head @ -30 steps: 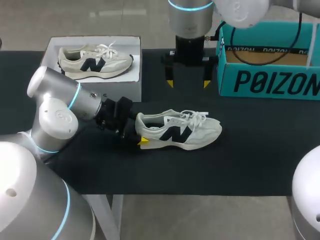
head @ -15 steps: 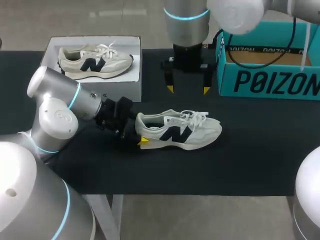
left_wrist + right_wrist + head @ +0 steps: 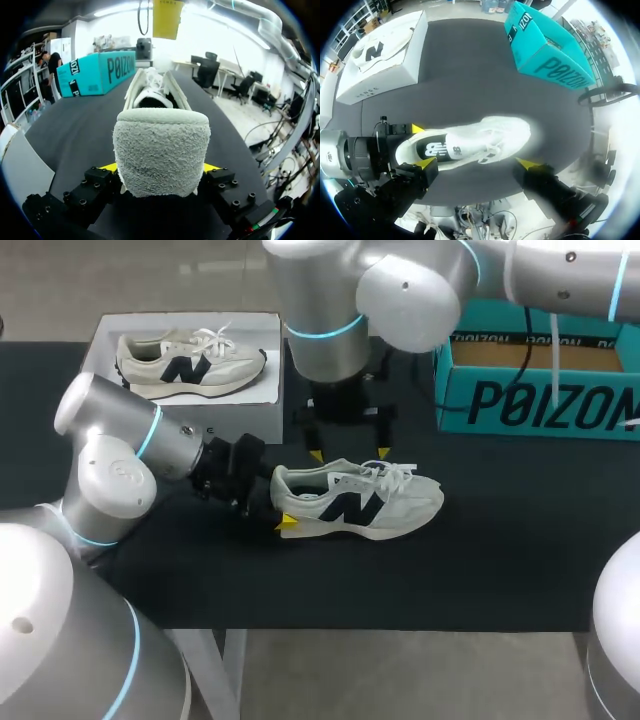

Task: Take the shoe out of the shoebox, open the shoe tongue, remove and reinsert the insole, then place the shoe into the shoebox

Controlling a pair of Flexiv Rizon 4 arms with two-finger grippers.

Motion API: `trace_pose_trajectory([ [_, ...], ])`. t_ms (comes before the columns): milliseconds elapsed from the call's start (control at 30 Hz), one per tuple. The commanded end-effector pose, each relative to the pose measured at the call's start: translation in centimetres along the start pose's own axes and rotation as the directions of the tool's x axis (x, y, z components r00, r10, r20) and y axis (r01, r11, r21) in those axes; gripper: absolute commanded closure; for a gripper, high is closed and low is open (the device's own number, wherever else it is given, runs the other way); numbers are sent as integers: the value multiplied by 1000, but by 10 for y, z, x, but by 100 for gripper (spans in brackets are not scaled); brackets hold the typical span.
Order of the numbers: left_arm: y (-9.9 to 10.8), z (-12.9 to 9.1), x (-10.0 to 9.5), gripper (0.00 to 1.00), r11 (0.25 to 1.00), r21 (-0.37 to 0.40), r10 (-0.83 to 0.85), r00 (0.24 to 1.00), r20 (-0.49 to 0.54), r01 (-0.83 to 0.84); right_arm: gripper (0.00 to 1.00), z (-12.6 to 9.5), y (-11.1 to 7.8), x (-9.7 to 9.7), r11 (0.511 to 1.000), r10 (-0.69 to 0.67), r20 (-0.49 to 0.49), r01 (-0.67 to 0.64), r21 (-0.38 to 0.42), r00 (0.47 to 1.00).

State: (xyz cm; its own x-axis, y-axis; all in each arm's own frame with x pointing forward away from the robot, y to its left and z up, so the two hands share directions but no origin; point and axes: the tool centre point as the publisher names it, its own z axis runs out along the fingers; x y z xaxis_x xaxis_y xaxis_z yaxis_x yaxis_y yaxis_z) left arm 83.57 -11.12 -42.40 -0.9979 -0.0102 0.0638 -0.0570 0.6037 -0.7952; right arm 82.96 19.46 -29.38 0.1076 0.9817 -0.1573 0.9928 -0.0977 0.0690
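Shoe (image 3: 360,502) is out of the box, upright on its sole on the black table (image 3: 480,570). Long axis runs across the table: heel (image 3: 160,150) toward my left arm, toe (image 3: 432,495) toward my right. The teal shoebox (image 3: 540,405) stands apart, back and to the right of the toe. Left gripper (image 3: 160,169) is clamped on the heel, a yellow tip pressed to each flank, low near the sole. Right gripper (image 3: 349,454) hangs over the shoe's upper, fingers spread, nothing between them. Its two tips line up along the shoe's length, one over the collar opening (image 3: 310,483), the other over the laces (image 3: 388,475), so the tongue (image 3: 347,478) sits under the gap. Cannot tell how far above the shoe the tips are. Judgement: opening the tongue falls to the right arm, free and directly overhead. The approach is straight down, with the left grip bracing the heel against any pull toward the toe.
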Motion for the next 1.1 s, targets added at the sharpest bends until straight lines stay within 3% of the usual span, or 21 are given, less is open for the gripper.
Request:
trace_pose_trajectory([
  [33,1,4,-1,100,1000,-2,-1,1000,0,1,0,19,3,21,1000,-5,49,4,23,999],
  [800,1,4,-1,100,1000,-2,-1,1000,0,1,0,60,-3,24,996,-59,201,45,75,978],
  [1100,1,4,-1,100,1000,-2,-1,1000,0,1,0,52,1,0,998,-37,252,21,67,967],
])
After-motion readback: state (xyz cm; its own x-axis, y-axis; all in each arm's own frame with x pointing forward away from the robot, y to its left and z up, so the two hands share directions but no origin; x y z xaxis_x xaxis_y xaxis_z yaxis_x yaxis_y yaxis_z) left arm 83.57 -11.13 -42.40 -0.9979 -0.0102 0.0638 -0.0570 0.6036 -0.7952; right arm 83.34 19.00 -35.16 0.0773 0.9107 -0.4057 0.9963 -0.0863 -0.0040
